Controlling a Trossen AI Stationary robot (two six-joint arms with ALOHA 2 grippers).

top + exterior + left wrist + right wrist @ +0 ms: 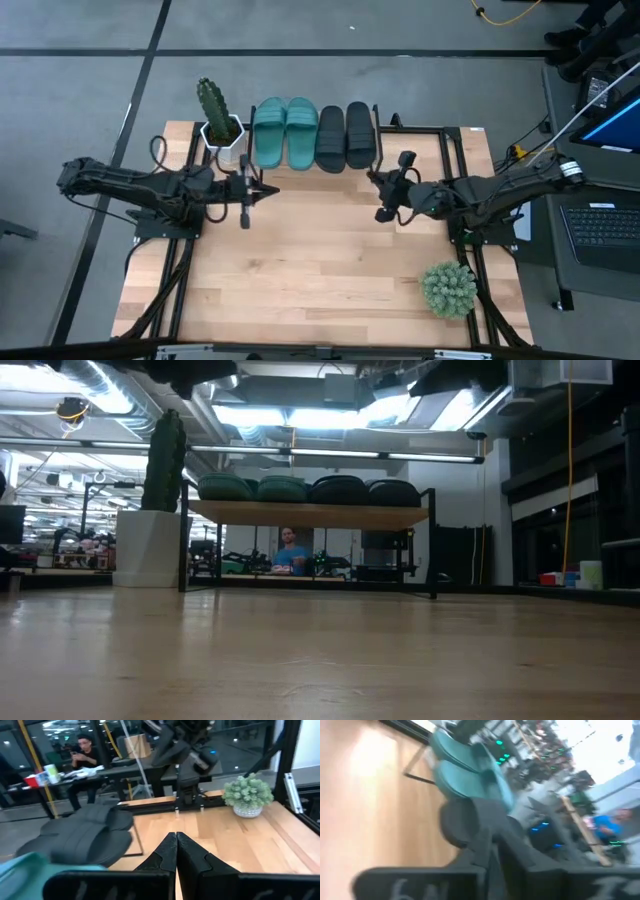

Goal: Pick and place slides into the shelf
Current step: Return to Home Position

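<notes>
Upper centre of the high view, the shelf [378,135] carries all four: two teal slides [285,132] on the left, two black slides [344,135] on the right, side by side. No slide lies on the tabletop [320,270], so placing looks finished; only parking the arms seems left. The left gripper [272,190] and right gripper [378,190] hang mid-frame, just below the shelf.

Low view: four humps line the plank's top.

Left wrist view: fingers pressed together, empty.

Right wrist view: fingers look closed too, holding nothing.
</notes>
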